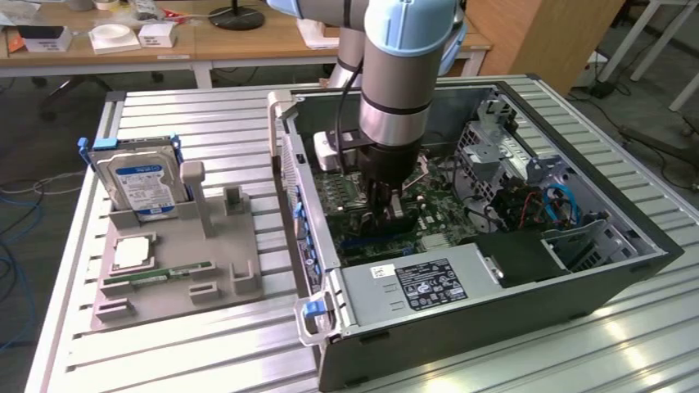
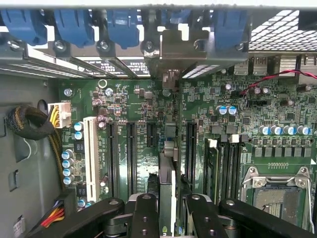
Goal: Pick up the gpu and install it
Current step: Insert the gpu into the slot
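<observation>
Step in hand: installation. The arm reached down into the open computer case (image 1: 611, 246), and the gripper (image 2: 171, 213) was over the motherboard (image 2: 148, 114) with the gpu (image 2: 167, 188) between its fingers.
Gripper state: fingers (image 2: 144, 218) pinched partway together on the gpu's upper edge, one on each side of the thin card.
Gpu position: seen edge-on in the wrist view, upright and running along an expansion slot, its silvery bracket (image 2: 178, 47) up against the case's rear slot openings. Whether the card edge was fully seated in the slot could not be told.
What the next move called for: in my judgement, a straight downward press with the card kept upright and square to the slot, and the bracket lined up with its opening.
In the way: blue slot retainers (image 2: 124, 25) crowded the bracket end, neighbouring black slots (image 2: 131, 153) ran close on either side, and the white slot (image 2: 90, 148) was further off.
Other things: a CPU socket (image 2: 277, 193) near the memory slots; outside the case, a grey fixture tray (image 1: 218, 278) carried a blue-labelled hard drive (image 1: 137, 184) standing upright and a green memory stick (image 1: 159, 274) lying flat.
</observation>
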You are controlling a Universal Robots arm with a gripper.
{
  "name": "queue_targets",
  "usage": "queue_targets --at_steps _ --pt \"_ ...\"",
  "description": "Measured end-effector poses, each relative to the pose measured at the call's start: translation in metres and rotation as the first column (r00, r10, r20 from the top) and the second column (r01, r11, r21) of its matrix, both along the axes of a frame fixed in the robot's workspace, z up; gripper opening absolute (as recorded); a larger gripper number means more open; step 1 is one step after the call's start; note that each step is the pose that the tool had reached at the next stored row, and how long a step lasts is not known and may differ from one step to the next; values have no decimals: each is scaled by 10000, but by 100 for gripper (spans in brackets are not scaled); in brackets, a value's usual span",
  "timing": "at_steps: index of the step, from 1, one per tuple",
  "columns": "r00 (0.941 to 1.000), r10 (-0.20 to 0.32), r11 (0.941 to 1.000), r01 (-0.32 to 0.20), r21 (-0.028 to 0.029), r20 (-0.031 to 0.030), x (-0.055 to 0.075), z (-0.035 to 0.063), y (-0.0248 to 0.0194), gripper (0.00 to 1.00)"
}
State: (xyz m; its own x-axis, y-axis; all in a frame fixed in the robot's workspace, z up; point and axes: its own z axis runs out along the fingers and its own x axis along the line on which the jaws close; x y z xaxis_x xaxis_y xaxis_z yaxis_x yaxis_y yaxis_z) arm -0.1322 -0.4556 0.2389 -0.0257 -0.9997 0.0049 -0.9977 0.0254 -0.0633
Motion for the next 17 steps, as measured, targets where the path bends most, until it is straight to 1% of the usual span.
queue_targets --at_steps 3,17 --pt "10000 0 10000 0 -5 -3 0 -22 0 26" --pt "10000 2 10000 -2 0 1 -13 -31 0 26"
